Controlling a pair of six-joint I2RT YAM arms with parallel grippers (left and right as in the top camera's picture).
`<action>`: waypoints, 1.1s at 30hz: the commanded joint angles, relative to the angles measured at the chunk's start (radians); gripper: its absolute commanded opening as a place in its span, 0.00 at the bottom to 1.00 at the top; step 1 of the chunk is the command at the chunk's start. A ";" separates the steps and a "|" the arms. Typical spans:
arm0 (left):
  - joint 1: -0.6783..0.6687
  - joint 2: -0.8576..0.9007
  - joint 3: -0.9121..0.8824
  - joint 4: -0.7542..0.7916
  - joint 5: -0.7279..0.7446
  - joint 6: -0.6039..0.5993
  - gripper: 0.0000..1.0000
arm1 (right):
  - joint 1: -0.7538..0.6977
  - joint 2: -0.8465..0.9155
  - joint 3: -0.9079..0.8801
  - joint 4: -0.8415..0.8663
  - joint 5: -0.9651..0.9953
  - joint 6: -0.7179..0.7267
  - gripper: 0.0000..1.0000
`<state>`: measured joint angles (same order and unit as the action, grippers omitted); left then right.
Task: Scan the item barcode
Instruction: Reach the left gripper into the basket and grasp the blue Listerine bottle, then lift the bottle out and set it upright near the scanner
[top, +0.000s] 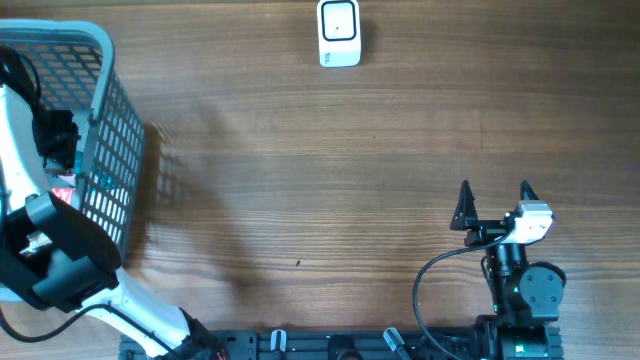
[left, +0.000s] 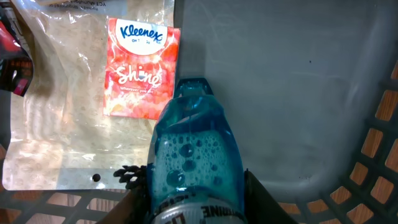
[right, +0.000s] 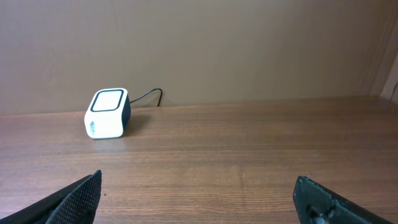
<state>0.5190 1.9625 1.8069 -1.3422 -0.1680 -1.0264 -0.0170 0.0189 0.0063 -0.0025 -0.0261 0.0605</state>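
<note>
In basket (left: 373, 143), left end effector (left: 196, 208) seemingly grips bottle (left: 189, 149).

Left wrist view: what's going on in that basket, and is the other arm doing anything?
The left tool is down in the grey basket, its fingers against both sides of a blue bottle lying beside a Kleenex pack. The right tool hangs open above the table, facing the white scanner at the far edge.

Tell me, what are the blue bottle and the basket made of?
The blue bottle looks like clear, shiny blue plastic: bubbles inside show through it. The basket looks like dull grey plastic, moulded into a grid of holes.
</note>
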 joint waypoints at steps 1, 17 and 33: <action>0.000 0.013 -0.010 -0.007 -0.035 0.001 0.26 | -0.003 -0.002 -0.001 0.003 -0.019 0.018 1.00; 0.001 -0.045 0.012 -0.007 -0.035 0.001 0.04 | -0.003 -0.002 -0.001 0.003 -0.019 0.018 1.00; 0.000 -0.310 0.034 0.052 -0.035 0.002 0.04 | -0.003 -0.002 -0.001 0.003 -0.019 0.018 1.00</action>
<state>0.5190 1.7889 1.8130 -1.3216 -0.1753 -1.0267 -0.0170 0.0189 0.0063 -0.0025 -0.0261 0.0605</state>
